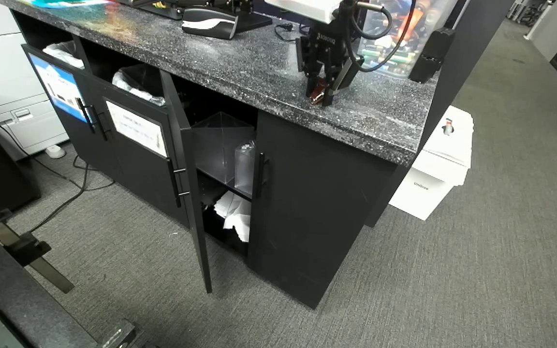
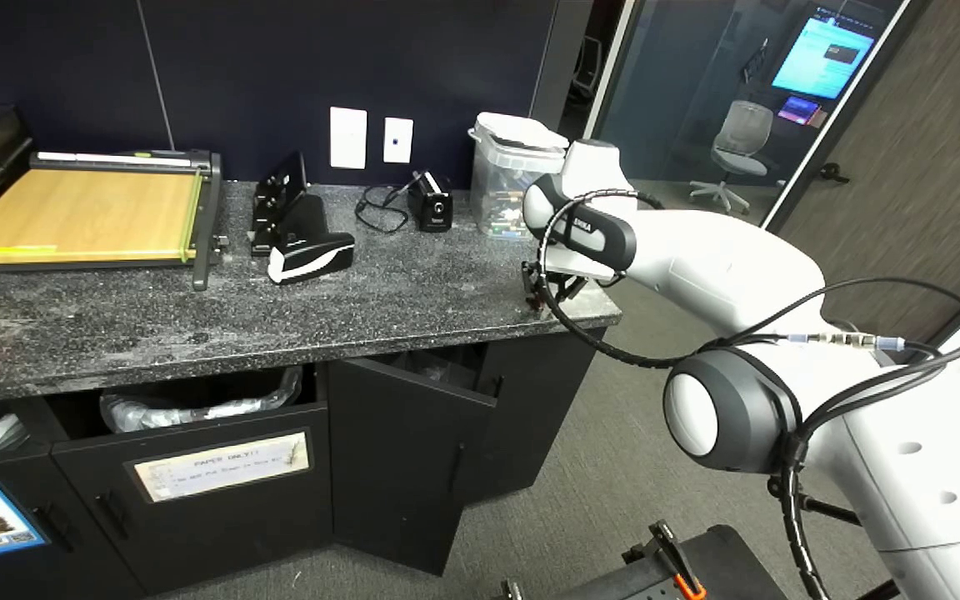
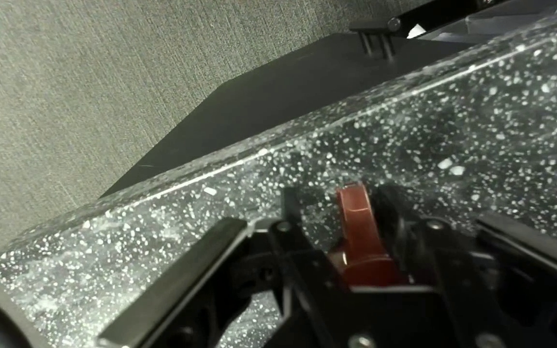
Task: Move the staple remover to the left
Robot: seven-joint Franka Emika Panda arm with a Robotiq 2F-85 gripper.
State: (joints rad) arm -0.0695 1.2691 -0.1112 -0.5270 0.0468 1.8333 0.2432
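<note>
The staple remover point(image 3: 358, 227) is a small glossy red-brown claw shape on the dark speckled countertop, near the front edge. It also shows in both exterior views, small and partly covered by the fingers, as a red-brown staple remover point(image 1: 317, 93) and a dark spot point(image 2: 537, 303). My gripper point(image 3: 339, 200) points down around it, one finger on each side. In the wrist view a gap shows between the left finger and the staple remover, and the right finger is close beside it; I cannot tell whether that one touches. The rear of the staple remover is hidden by the gripper.
The countertop's front edge point(image 1: 278, 104) runs close by. A clear bin of batteries point(image 2: 501, 196) stands behind the gripper. A black electric device point(image 2: 430, 204) with a cord, a black-and-white stapler point(image 2: 313, 257) and a paper cutter point(image 2: 88, 212) stand further left. A cupboard door point(image 2: 401, 450) hangs open below.
</note>
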